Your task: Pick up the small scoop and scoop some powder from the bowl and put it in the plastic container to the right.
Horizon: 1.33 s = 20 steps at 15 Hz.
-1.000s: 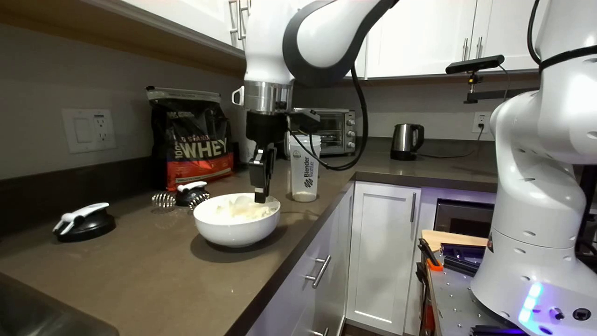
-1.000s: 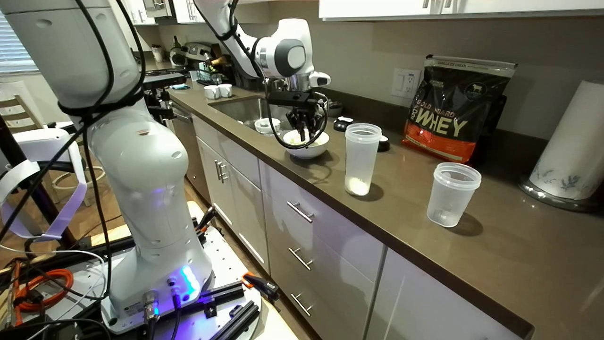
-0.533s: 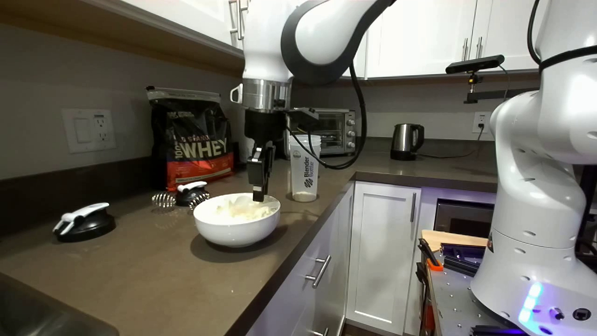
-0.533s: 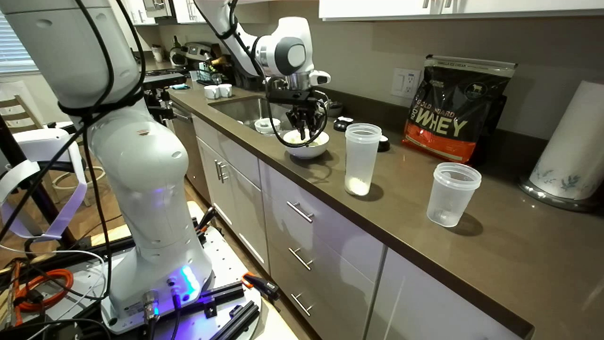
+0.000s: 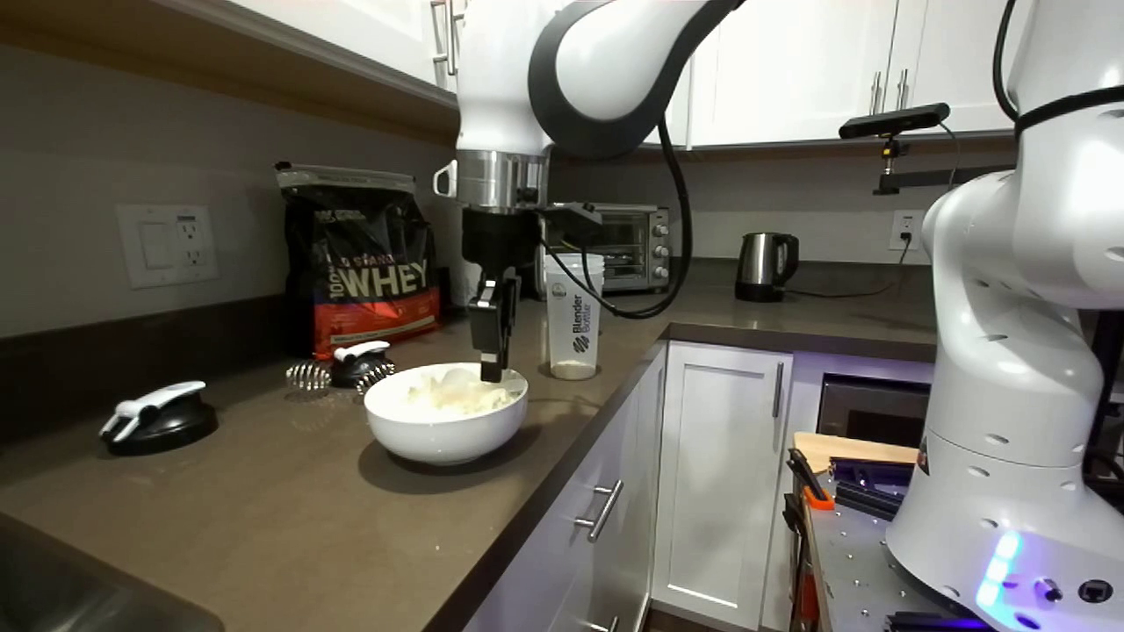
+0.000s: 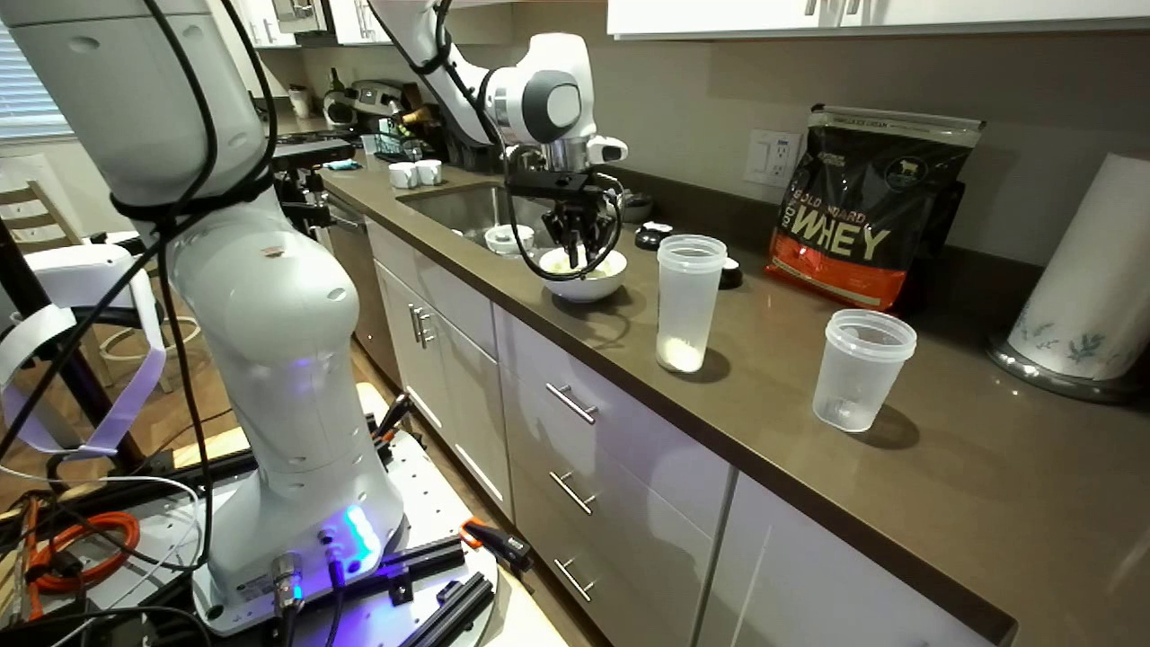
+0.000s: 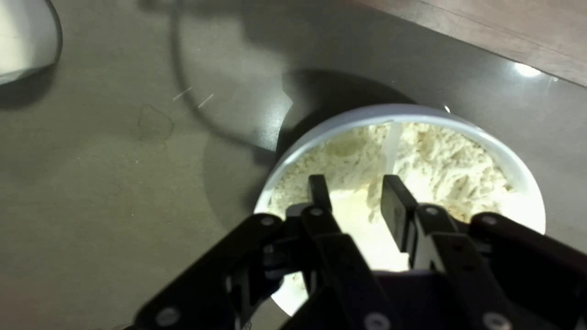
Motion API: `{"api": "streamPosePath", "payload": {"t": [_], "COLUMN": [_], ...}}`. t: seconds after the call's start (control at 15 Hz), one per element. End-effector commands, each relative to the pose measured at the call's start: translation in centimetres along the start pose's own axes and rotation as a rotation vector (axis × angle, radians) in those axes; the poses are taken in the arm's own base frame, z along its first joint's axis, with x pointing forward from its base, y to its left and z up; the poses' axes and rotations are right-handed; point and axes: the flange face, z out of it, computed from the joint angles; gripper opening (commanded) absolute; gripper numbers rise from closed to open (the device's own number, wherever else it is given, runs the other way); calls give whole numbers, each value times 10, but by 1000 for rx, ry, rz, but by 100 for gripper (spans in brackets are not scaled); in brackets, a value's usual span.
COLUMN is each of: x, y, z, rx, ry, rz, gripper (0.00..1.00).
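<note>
Powder point(image 7: 451, 160) lies heaped in the white bowl point(image 5: 443, 443), directly beneath your hand point(image 7: 355, 188). You have its two fingers point(image 7: 319, 195) spread partway apart, with only powder showing through the gap, so it grips nothing. What looks like the scoop point(image 7: 391, 146) shows as a pale strip running from the bowl's rim to the tip of the finger on the right in the wrist view; you can't tell whether strip and finger touch. In an exterior view your fingertips point(image 5: 493, 364) point straight down over the bowl's opening, though how deep they reach is unclear. Your plastic container point(image 6: 690, 296), clear and tall with a whitish layer at the bottom, stands upright on the surface point(image 6: 764, 386), near the bowl and off to one side of the hand.
</note>
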Motion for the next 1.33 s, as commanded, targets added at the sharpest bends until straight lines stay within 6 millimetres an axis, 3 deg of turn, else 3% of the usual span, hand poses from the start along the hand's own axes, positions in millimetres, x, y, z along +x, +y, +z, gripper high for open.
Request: {"api": "streamPosePath", "payload": {"t": [0.0, 0.8, 1.07, 1.27], "x": [2, 5, 6, 5], "y": [-3, -10, -14, -15], "z": [-2, -3, -2, 1], "rx": [11, 20, 23, 28], "ry": [-18, -17, -18, -23], "rz": [7, 5, 0, -2], "gripper": [39, 38, 32, 22]}}
